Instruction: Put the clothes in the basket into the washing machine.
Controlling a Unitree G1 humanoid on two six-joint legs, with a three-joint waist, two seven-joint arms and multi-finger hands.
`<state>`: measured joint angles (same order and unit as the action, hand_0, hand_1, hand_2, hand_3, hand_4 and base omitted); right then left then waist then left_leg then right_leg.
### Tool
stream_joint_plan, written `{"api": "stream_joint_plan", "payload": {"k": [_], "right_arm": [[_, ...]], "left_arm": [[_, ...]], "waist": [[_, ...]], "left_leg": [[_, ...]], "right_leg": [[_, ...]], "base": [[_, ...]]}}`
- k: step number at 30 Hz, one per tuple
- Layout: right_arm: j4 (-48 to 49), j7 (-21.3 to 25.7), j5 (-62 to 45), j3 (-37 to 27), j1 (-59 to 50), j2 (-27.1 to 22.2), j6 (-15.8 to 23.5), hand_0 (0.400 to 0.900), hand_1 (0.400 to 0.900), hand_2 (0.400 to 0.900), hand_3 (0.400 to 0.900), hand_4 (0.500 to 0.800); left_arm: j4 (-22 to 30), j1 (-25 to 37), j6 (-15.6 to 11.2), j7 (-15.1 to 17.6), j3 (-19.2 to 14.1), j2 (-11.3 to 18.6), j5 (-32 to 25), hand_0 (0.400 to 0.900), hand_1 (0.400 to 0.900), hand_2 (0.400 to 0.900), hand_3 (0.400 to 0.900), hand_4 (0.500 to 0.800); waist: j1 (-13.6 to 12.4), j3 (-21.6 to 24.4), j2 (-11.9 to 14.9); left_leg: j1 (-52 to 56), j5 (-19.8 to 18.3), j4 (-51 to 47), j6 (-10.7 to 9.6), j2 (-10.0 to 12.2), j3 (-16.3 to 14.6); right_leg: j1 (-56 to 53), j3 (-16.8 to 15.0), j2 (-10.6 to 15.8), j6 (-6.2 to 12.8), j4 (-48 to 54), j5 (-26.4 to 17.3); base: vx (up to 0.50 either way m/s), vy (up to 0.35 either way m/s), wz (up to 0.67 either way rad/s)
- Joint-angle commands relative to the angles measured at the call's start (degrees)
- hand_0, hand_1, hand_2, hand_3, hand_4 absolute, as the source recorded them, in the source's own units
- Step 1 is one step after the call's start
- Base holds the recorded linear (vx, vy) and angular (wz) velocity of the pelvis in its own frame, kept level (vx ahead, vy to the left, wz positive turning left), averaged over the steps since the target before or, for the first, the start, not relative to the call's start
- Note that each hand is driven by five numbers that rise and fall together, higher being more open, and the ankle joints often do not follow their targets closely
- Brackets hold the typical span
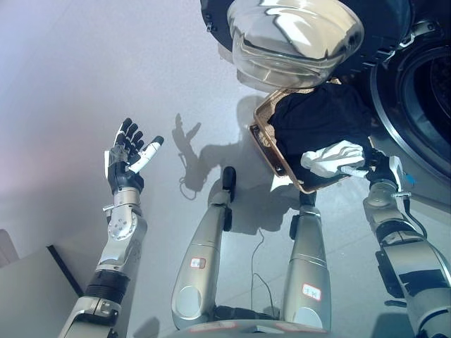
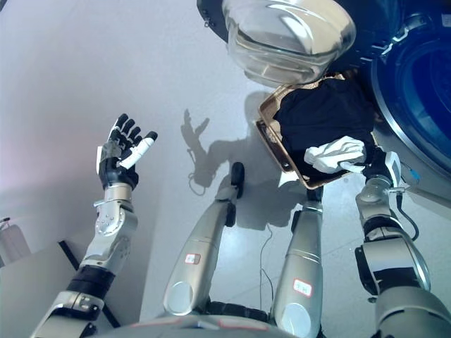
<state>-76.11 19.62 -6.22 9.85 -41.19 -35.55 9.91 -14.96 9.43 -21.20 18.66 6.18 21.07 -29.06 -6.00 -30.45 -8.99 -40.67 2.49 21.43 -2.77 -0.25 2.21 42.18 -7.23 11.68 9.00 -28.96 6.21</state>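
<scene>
The right hand [image 1: 377, 169] is reaching into the basket [image 1: 264, 141] at about 3 o'clock, its fingers still spread beside a white cloth [image 1: 331, 156] lying atop the dark clothes [image 1: 320, 120]; the hand itself is partly hidden. The left hand [image 1: 128, 158] is hanging idle at 9 o'clock, fingers spread wide, holding nothing. The washer drum [image 1: 423, 98] is gaping at 2 o'clock, its glass door [image 1: 296, 35] swung out at 12. Judging by this, the pick-up step is underway; next, the cloth is needing gripping, lifting clear and carrying rightward into the drum.
</scene>
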Motion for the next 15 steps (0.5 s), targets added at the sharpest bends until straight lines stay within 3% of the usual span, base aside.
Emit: {"api": "stream_joint_plan", "payload": {"k": [1, 8, 9, 10, 15], "right_arm": [[0.36, 2.13, -3.28, -0.42, -0.56, -4.88, 1.76, 0.9, 0.9, 0.9, 0.9, 0.8], [0.02, 1.92, -4.87, -1.24, -1.46, -4.97, 2.0, 0.9, 0.9, 0.9, 0.9, 0.8], [-0.04, 2.03, -5.22, -1.42, -1.76, -5.05, 2.03, 0.81, 0.81, 0.81, 0.81, 0.746], [-0.03, 2.19, -5.39, -1.45, -1.95, -5.12, 2.12, 0.416, 0.416, 0.416, 0.416, 0.509], [0.3, 2.53, -6.04, -1.8, -2.54, -5.04, 2.4, 0.4, 0.4, 0.4, 0.4, 0.5]], "left_arm": [[1.33, 1.53, -4.83, 1.53, -3.37, 1.51, 1.3, 0.9, 0.9, 0.9, 0.9, 0.8], [1.71, 1.15, -4.97, 1.62, -3.39, 1.31, 1.2, 0.9, 0.9, 0.9, 0.9, 0.8], [2.01, 1.03, -4.99, 1.76, -3.62, 1.5, 1.22, 0.9, 0.9, 0.9, 0.9, 0.8], [2.26, 0.99, -5.03, 1.87, -3.73, 1.58, 1.22, 0.9, 0.9, 0.9, 0.9, 0.8], [3.0, 1.1, -5.18, 2.12, -3.68, 1.25, 1.14, 0.9, 0.9, 0.9, 0.9, 0.8]], "waist": [[0.28, 1.91, -4.19], [-0.03, 1.12, -4.73], [-0.04, 0.84, -4.81], [-0.05, 0.68, -4.81], [0.0, 0.66, -4.91]], "left_leg": [[-3.86, -1.61, 2.91, -2.51, 1.64, 5.61], [-6.02, -1.65, 3.54, -2.36, 1.34, 5.69], [-6.47, -1.78, 3.82, -2.32, 1.28, 5.58], [-6.97, -1.82, 4.06, -2.28, 1.2, 5.59], [-8.94, -2.17, 5.08, -1.93, 1.17, 5.11]], "right_leg": [[-1.28, -0.14, 3.16, 0.02, -0.91, -1.24], [1.06, -0.27, 3.08, -0.08, -2.36, -1.0], [1.68, -0.39, 3.02, -0.1, -2.71, -1.03], [2.16, -0.51, 3.02, -0.13, -2.85, -1.05], [4.65, -1.14, 2.71, -0.24, -3.59, -1.32]], "base": [[0.02, -0.004, 0.09], [0.0, 0.002, 0.0], [0.0, 0.012, -0.07], [0.0, 0.012, -0.07], [0.01, 0.013, -0.08]]}}
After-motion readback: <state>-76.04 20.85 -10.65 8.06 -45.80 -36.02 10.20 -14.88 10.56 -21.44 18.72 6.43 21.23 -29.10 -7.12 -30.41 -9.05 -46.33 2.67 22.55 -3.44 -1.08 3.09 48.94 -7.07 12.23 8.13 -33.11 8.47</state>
